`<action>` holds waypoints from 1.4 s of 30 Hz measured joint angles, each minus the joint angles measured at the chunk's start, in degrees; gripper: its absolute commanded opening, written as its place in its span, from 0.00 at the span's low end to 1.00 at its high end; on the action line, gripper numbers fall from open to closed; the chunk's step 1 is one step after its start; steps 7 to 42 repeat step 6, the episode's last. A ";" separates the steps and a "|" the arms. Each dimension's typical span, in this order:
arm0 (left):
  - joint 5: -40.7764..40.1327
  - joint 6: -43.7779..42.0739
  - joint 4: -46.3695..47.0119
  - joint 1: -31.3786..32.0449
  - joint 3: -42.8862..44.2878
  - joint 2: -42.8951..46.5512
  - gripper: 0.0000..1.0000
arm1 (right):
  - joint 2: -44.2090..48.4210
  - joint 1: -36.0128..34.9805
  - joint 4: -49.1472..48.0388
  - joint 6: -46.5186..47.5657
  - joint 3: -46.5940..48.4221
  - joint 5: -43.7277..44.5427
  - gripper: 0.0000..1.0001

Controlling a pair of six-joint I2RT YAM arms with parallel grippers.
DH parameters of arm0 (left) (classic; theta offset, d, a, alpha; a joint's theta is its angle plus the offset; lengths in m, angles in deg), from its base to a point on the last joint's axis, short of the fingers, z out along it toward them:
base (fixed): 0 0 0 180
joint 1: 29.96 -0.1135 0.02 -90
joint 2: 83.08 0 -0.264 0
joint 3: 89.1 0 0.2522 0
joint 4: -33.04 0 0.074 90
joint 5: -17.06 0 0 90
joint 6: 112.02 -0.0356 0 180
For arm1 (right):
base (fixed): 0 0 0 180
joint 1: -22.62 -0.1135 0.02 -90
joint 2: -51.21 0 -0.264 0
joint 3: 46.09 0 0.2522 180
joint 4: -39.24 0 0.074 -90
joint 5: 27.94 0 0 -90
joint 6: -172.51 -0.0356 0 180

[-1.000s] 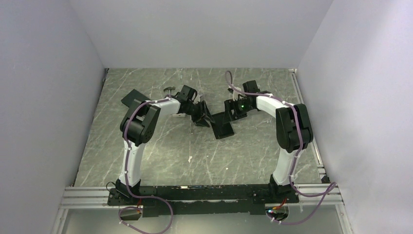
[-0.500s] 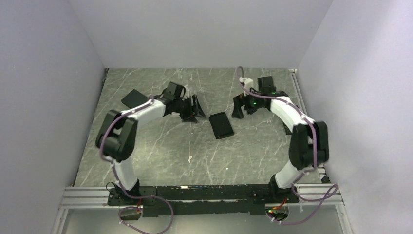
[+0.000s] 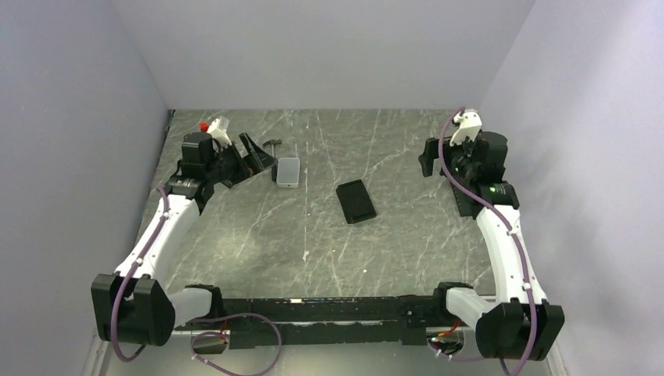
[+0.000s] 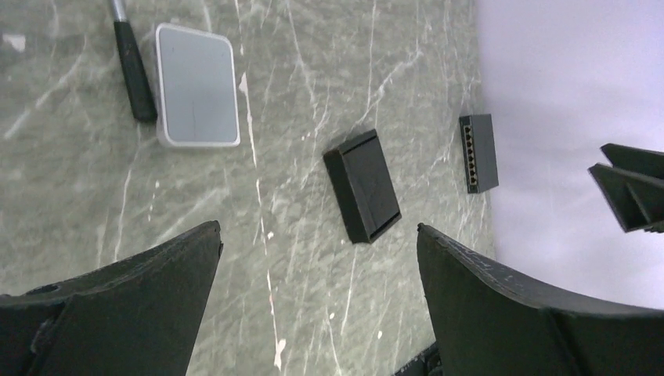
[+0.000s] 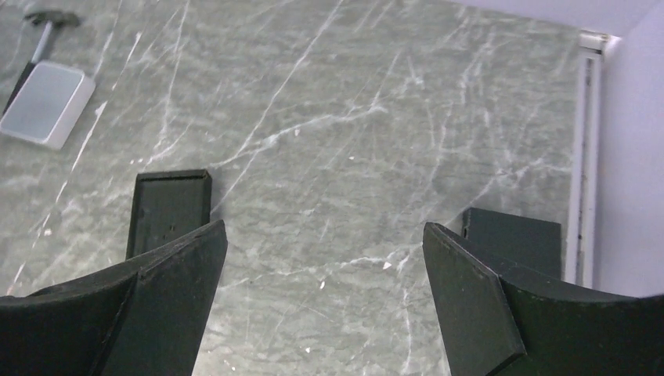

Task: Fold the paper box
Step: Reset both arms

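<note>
A grey-green marbled table fills the floor of a pale-walled booth; two white and black robot arms reach up from its near edge, the left arm along the left side, the right arm along the right side, both well apart from the middle. The left gripper is released, its two black fingers spread wide with only bare table between them. The right gripper is likewise released and grasps nothing, jaws wide, raised above the table.

The paper box lies flat near the centre of the table, between the two grippers and touched by neither; it is matte black, shallow and rectangular with a raised rim, one short end turned towards the far wall.

A black slab lies at the table's right edge, beside the rail, below the right arm. A silver-grey case with rounded corners rests left of the box, near the left gripper; a small hammer-like tool with a black handle lies just beside the case.
</note>
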 measured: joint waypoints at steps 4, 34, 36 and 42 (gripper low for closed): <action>2.27 -0.70 -3.78 -1.88 -0.59 1.88 0.99 | 2.10 -0.02 0.50 -3.30 0.24 3.78 1.00; 3.32 -1.11 -5.22 -2.60 -0.87 3.08 1.00 | 3.30 0.04 0.50 -3.69 -0.46 4.22 1.00; 3.32 -1.11 -5.22 -2.60 -0.87 3.08 1.00 | 3.30 0.04 0.50 -3.69 -0.46 4.22 1.00; 3.32 -1.11 -5.22 -2.60 -0.87 3.08 1.00 | 3.30 0.04 0.50 -3.69 -0.46 4.22 1.00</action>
